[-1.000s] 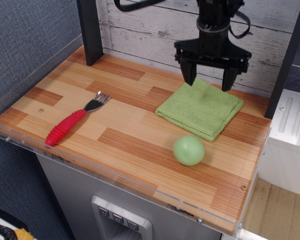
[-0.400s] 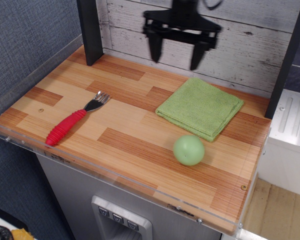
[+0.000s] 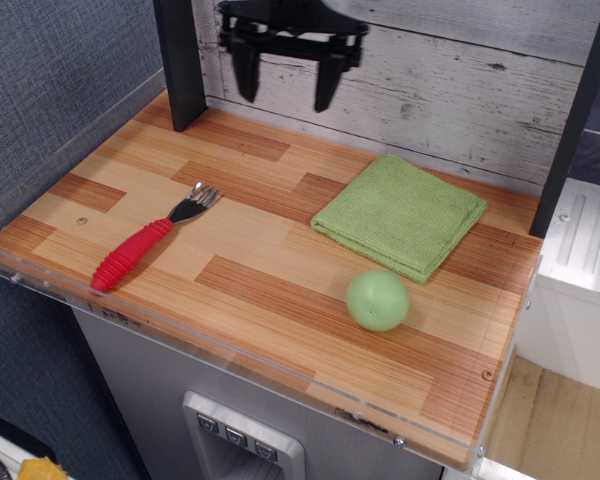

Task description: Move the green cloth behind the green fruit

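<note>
We see a wooden bench (image 3: pixel 230 290) of striped, patchwork planks, edged at the left and front with a clear plastic lip. A blue-grey fabric wall stands along the left side, and whitewashed boards run across the back, with a dark post at each rear corner. At the bench's 9 o'clock lies a fork (image 3: pixel 150 240) with a red ribbed handle, its tines pointing toward 1 o'clock.

Up at 12 o'clock the end effector (image 3: pixel 285 85) hangs above the back edge, black, its two fingers spread wide apart and gripping nothing.

Further right, the green cloth (image 3: pixel 400 215) lies flat and folded at about 2 o'clock on the bench, one corner close to the back boards. From the end effector we find it at roughly 4 o'clock, well apart and lower down. The green fruit (image 3: pixel 377 300) sits just in front of the cloth, at the cloth's 6 o'clock, near but not touching its front edge.
</note>
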Controlling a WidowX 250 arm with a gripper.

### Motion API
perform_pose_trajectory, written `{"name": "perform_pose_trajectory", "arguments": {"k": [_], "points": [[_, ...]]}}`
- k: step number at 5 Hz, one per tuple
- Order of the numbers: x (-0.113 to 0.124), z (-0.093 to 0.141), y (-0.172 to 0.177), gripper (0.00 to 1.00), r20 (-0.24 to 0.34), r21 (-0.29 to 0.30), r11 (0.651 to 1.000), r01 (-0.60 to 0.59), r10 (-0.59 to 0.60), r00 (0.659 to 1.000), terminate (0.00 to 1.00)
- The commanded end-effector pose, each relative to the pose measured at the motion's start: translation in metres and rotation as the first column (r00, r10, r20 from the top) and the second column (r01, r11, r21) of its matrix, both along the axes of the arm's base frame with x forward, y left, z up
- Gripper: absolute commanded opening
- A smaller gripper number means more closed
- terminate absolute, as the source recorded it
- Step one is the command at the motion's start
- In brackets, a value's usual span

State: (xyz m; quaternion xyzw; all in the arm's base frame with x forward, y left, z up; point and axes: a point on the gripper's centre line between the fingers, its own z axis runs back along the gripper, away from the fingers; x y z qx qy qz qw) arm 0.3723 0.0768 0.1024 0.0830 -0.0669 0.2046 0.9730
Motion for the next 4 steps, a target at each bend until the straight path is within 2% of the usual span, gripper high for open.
{"name": "perform_pose_trajectory", "arguments": {"k": [1, 2, 3, 4], "points": [[0.005, 0.012, 0.055, 1.0, -0.021, 0.059, 0.998, 0.017, -0.016, 1.0, 0.0], [0.003, 0.014, 0.075, 1.0, -0.011, 0.05, 0.994, 0.094, -0.093, 0.996, 0.0], [-0.002, 0.014, 0.089, 1.0, 0.067, 0.026, 0.988, 0.151, -0.153, 0.986, 0.0], [-0.002, 0.014, 0.089, 1.0, 0.067, 0.026, 0.988, 0.151, -0.153, 0.986, 1.0]]}}
